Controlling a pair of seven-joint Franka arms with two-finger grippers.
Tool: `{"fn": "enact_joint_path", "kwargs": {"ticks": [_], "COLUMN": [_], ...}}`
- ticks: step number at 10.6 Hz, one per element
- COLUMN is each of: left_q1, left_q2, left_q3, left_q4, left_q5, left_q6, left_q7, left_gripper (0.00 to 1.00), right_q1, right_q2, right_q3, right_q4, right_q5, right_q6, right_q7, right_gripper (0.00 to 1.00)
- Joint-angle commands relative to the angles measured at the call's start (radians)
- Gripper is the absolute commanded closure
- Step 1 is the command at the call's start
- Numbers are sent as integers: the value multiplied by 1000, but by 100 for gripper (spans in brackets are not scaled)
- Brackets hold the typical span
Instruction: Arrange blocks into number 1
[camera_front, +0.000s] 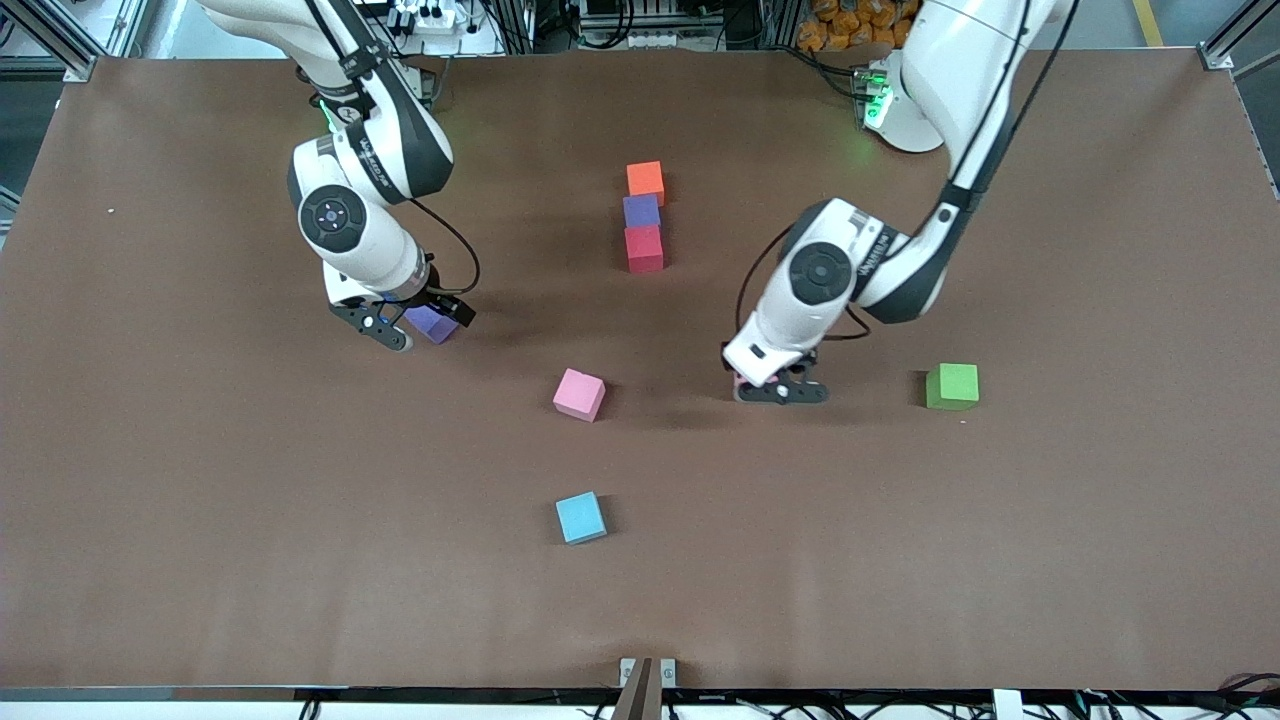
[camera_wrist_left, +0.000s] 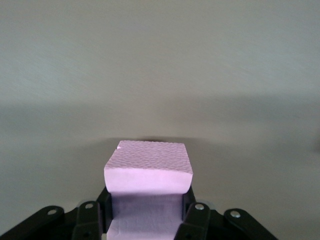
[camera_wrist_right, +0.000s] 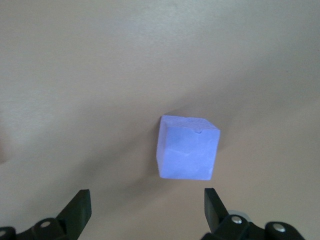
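An orange block (camera_front: 645, 181), a purple block (camera_front: 641, 211) and a red block (camera_front: 644, 248) touch in a straight column at mid-table. My left gripper (camera_front: 780, 391) is low over the table between that column and the green block (camera_front: 952, 386). It is shut on a pink block (camera_wrist_left: 148, 172), gripped by its two sides in the left wrist view (camera_wrist_left: 145, 205). My right gripper (camera_front: 418, 324) stands open just above a second purple block (camera_front: 433, 323). That block (camera_wrist_right: 187, 148) lies ahead of the spread fingertips (camera_wrist_right: 146, 199), not between them.
A loose pink block (camera_front: 579, 394) and a blue block (camera_front: 581, 517) lie nearer the front camera than the column. The brown table mat (camera_front: 200, 500) spreads wide around them. A small bracket (camera_front: 647, 675) sits at the front edge.
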Motion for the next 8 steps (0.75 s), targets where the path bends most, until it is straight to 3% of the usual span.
{"fn": "enact_joint_path", "kwargs": {"ticks": [1,8], "left_q1": [-92,-265], "left_q2": [27,107], "left_q3": [10,10], "left_q4": [49,85], "left_q5": [7,8], "left_q6": [-3,-2], "left_q7": [-130,-368], "left_gripper": [100,100], "right_q1": [-47,-91], "right_q2": [-35,79], "right_q3": [15,15], "right_q4": [-59,-65], "right_q5": [-12,-12], "right_q6": [9,95], "right_q7": [-63,-123], "right_gripper": [0,0]}}
